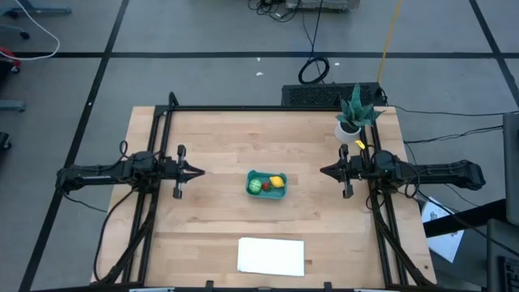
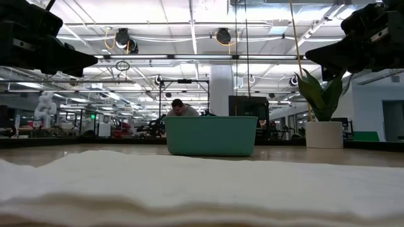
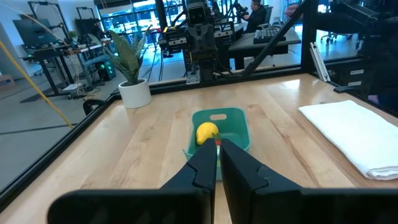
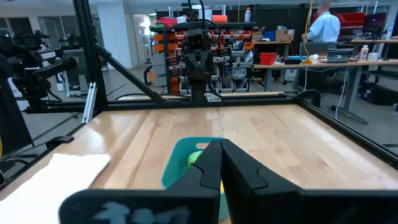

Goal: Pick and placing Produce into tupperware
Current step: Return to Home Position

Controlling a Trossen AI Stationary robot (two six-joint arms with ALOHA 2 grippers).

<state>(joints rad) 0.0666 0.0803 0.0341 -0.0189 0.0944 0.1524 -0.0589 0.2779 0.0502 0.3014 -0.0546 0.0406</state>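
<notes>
Near the middle of the high view, on the pale wooden desk (image 1: 211,138), the small teal-blue shallow rectangular plastic tub (image 2: 211,135) is seen with all three toy fruits inside it. The yellow lemon-like oval (image 1: 277,182) is at its right end, the smaller dark red fruit (image 1: 266,186) in the middle, and the bright green round ball (image 1: 255,186) at its left end. No produce is seen loose on the desk, so the placing is judged to be done.

The left gripper (image 1: 200,171) is held at centre left of the frame and the right gripper (image 1: 323,171) at centre right. Each is pointed at the tub and well apart from it. In both wrist views the fingers are pressed together with nothing between them.

Only the parking of the arms is judged to be left. The flat white rectangular sheet (image 1: 271,256) at lower centre and the green potted plant (image 1: 354,113) at upper right are apart from both grippers.
</notes>
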